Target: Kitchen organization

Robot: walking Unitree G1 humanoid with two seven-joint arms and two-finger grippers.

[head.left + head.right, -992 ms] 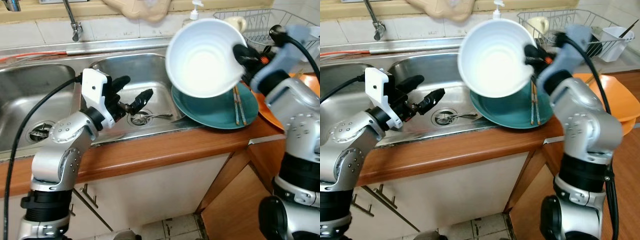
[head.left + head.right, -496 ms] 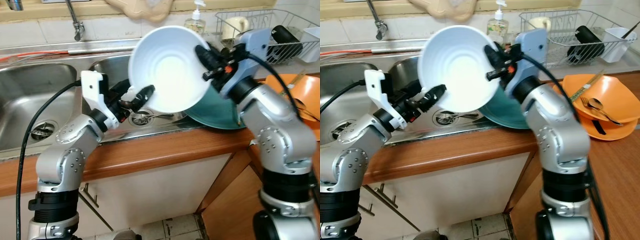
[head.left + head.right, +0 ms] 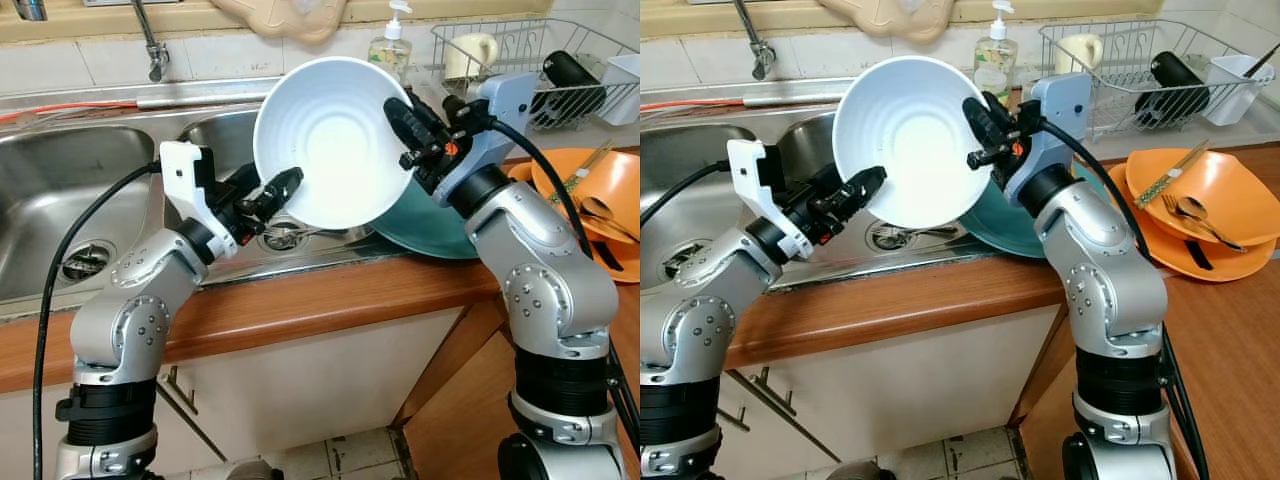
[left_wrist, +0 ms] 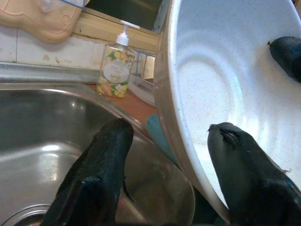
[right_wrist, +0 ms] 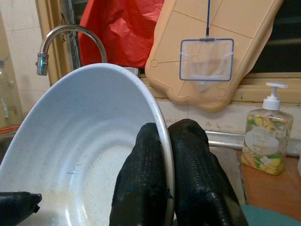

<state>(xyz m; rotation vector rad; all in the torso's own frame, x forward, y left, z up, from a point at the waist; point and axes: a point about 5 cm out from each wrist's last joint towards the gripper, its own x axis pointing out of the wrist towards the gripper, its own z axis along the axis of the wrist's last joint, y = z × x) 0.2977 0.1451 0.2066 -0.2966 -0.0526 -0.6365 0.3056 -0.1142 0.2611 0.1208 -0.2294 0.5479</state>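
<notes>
White bowl held tilted over the sink, caught between both arms.

Over the stainless steel double sink (image 3: 60,190), the left gripper (image 3: 268,195) has its two black fingers spread wide astride the lower rim of the large white ceramic bowl (image 3: 330,140), one finger (image 4: 240,165) inside and one outside, not yet closed. The right gripper (image 3: 412,128) pinches the bowl's opposite rim tight between its fingers. Behind sit a round teal plate (image 3: 440,225) on the wooden counter (image 3: 330,290), then stacked orange bowls (image 3: 1200,200) and a wire dish rack (image 3: 1130,60). If the right lets go before the left clamps, the steeply tipped bowl could slide off and strike the basin.
</notes>
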